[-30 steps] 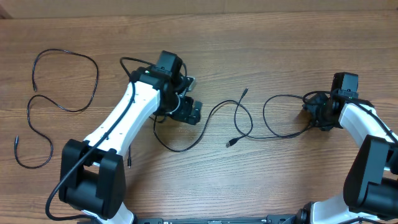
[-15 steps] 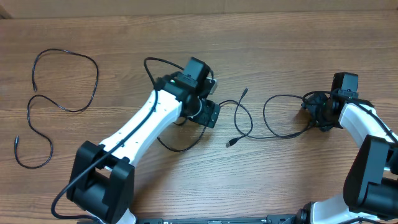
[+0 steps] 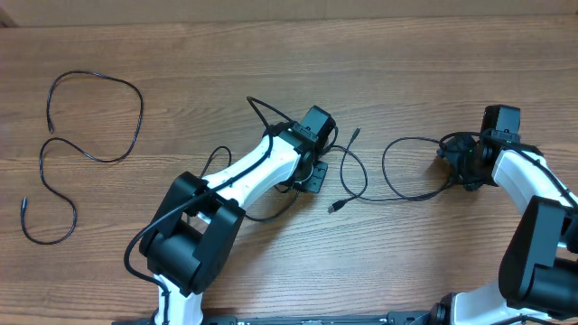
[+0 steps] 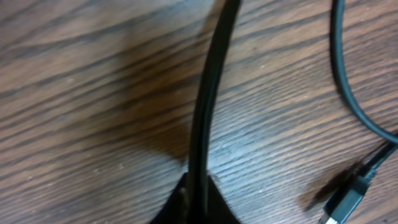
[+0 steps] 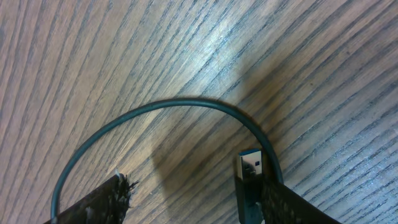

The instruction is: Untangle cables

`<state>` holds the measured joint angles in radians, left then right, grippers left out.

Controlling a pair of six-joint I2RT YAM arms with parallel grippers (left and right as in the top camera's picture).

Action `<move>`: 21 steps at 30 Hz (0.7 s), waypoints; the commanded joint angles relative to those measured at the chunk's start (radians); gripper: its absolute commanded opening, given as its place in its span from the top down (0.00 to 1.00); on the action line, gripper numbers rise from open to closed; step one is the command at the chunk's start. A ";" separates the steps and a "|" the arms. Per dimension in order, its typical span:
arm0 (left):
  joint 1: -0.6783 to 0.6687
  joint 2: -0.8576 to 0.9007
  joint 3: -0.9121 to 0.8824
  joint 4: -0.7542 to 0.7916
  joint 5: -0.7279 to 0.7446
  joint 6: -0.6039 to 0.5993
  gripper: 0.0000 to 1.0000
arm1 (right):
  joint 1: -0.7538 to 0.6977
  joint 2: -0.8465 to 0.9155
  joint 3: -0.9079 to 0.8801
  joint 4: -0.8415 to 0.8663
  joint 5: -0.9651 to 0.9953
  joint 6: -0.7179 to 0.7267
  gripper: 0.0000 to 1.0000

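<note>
- I am finding the left tool (image 4: 200,203) fully closed; its fingers (image 4: 180,202) are pinching the middle cable (image 4: 208,112), which is running straight away from the fingertips across the wooden table (image 4: 93,93).
- In the same wrist view another stretch of black cord (image 4: 345,74) is curving down the right side; a plug (image 4: 341,208) with a silvery end is lying at the lower right, apart from the fingers.
- From overhead, the left tool (image 3: 312,174) is sitting near the table's centre; the middle cable (image 3: 365,181) is lying in a loose loop just to its right, with the plug pointing toward the near edge.
- I am seeing the right tool (image 5: 189,196) standing open, its fingers (image 5: 102,202) well apart and clamping nothing; the right cable (image 5: 186,101) is arcing over the wood ahead of the gap.
- The bluish-silver plug (image 5: 250,167) is lying just beside the inner face of the other finger; I cannot tell whether it is touching.
- From overhead, the right tool (image 3: 462,164) is sitting at the table's right side; the right cable (image 3: 384,167) is spreading leftward from it as an open loop, crossing the middle cable.
- The far-left cable (image 3: 141,113) is lying alone in winding curves, well apart from both arms.
</note>
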<state>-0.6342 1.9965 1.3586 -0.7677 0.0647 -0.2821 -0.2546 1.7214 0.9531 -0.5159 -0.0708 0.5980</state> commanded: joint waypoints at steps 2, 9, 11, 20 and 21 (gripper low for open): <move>0.031 -0.054 0.066 -0.049 -0.040 -0.002 0.96 | -0.002 -0.008 0.002 0.010 -0.005 -0.007 0.34; 0.078 -0.145 0.202 -0.109 -0.047 -0.014 0.96 | -0.001 -0.008 0.002 0.010 -0.014 -0.007 0.34; 0.088 -0.163 0.229 -0.116 -0.051 -0.025 0.96 | -0.001 -0.008 0.002 0.010 -0.014 -0.007 0.34; 0.176 -0.256 0.256 -0.142 -0.075 -0.145 0.96 | 0.001 -0.008 0.002 0.011 -0.029 -0.007 0.34; 0.185 -0.256 0.255 -0.150 -0.074 -0.155 0.96 | 0.003 -0.008 0.002 0.013 -0.029 -0.007 0.34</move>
<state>-0.4774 1.7668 1.5963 -0.9058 0.0097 -0.3691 -0.2546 1.7214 0.9531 -0.5121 -0.0868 0.5976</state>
